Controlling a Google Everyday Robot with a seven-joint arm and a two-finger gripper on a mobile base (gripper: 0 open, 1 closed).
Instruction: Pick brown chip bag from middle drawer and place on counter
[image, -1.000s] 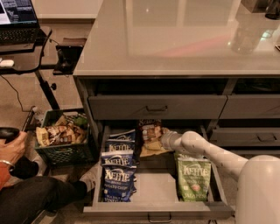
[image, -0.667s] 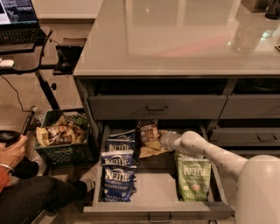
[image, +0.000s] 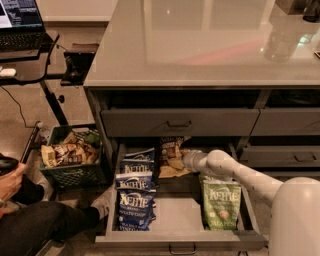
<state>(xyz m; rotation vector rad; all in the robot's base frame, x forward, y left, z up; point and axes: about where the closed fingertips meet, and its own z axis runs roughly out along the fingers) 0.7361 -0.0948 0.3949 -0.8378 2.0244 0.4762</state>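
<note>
The brown chip bag (image: 170, 156) stands tilted at the back of the open middle drawer (image: 180, 239), its tan bottom spread out below it. My gripper (image: 186, 160) reaches in from the right and is closing on the bag's right edge, low inside the drawer. The white arm runs back to the lower right. The counter (image: 210, 45) is the wide glossy grey top above the drawers.
Several blue Kettle bags (image: 135, 192) lie in the drawer's left half and a green Kettle bag (image: 221, 204) on its right. A shut drawer (image: 179, 123) sits just above. A crate of snacks (image: 70, 155) and a seated person (image: 30, 220) are at the left.
The brown chip bag is still at the back of the drawer, with my gripper now closing on it. The seated person has moved.
</note>
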